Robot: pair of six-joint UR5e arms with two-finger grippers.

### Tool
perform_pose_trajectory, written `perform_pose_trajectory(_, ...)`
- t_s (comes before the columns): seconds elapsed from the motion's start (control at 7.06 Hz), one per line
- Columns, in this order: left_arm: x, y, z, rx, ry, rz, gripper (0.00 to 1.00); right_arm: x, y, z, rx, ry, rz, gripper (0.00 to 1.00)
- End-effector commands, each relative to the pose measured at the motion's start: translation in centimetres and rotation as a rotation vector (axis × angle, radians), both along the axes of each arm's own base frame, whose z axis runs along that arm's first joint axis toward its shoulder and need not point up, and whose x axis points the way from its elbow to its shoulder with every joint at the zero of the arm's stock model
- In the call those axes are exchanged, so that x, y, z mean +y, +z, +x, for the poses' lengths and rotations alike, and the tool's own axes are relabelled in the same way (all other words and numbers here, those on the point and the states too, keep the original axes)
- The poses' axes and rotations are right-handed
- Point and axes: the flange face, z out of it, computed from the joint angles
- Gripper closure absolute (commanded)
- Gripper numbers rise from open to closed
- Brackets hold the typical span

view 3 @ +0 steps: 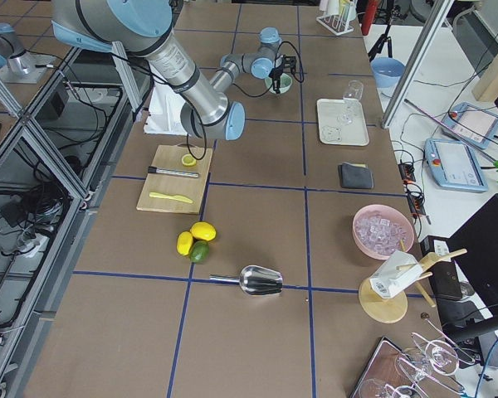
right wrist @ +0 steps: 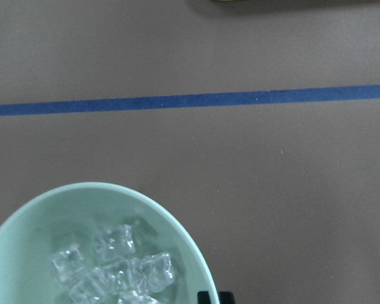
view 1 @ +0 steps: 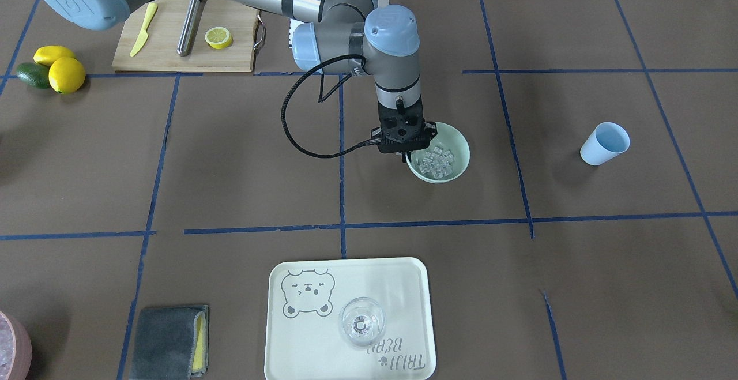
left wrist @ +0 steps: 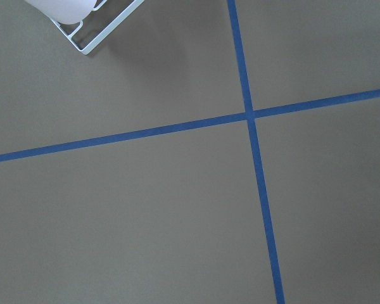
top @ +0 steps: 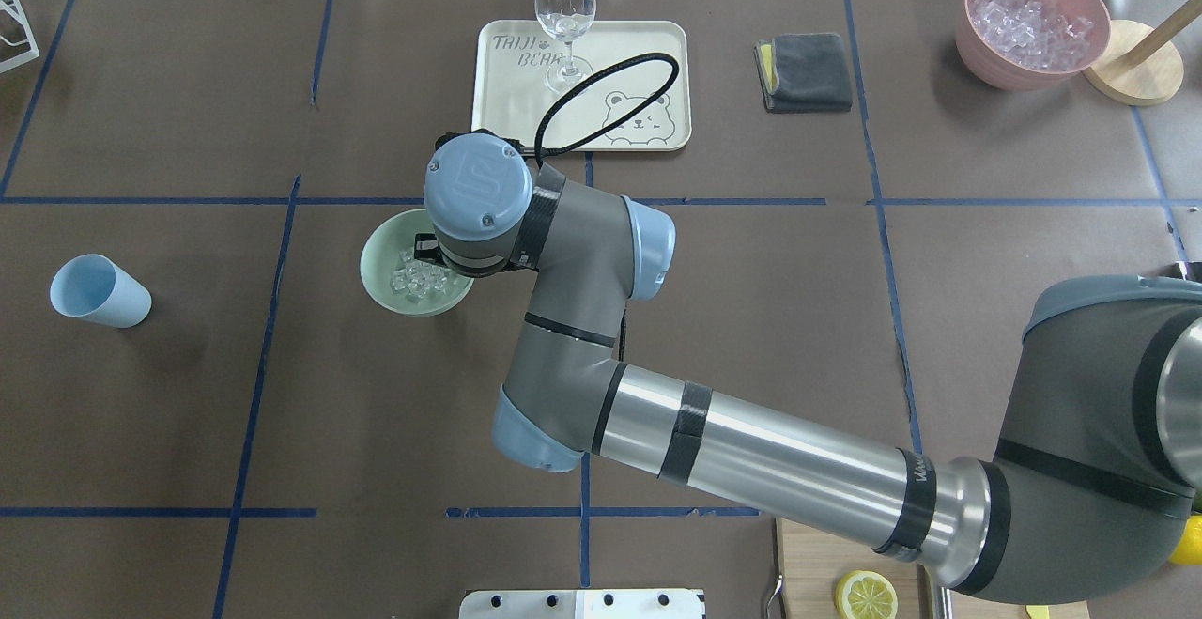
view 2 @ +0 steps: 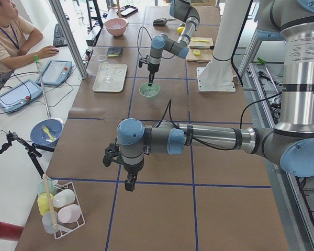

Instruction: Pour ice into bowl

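Observation:
The pale mint-green bowl (view 1: 458,138) stands near the table's middle and holds the ice (view 1: 437,160), several small clear cubes. The bowl (top: 380,257) and ice (top: 420,279) also show in the overhead view, and the bowl (right wrist: 177,228) and ice (right wrist: 117,266) in the right wrist view. My right gripper (view 1: 405,156) points down at the bowl's rim, shut on it, with the bowl's wall between its fingertips (right wrist: 208,297). The light blue cup (view 1: 604,143) lies empty, apart from the bowl. My left gripper (view 2: 130,183) hangs over bare table; I cannot tell whether it is open.
A cream tray (view 1: 300,345) holds a clear glass (view 1: 360,322). A grey cloth (top: 806,71) and a pink container of ice (top: 1031,23) stand beyond. A cutting board (view 1: 167,51) with a lemon half, lemons (view 1: 64,71) and a metal scoop (view 3: 261,280) lie on my right. A white rack (left wrist: 95,31) is near my left wrist.

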Motion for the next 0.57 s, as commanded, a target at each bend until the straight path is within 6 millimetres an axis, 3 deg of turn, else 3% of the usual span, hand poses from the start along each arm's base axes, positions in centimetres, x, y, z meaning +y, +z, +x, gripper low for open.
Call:
perform_pose_trajectory(0.0,0.1,0.1,0.1,0.000,0.002,-0.001,0.00,-3.0,2.8,7.5,-0.052,0.015,-0.017,1.00)
perform_pose_trajectory(0.43,0.2,0.2,0.2,0.006,0.007,0.000,0.00,-7.0,16.7,27.8,-0.045,-0.146,0.093,1.00)
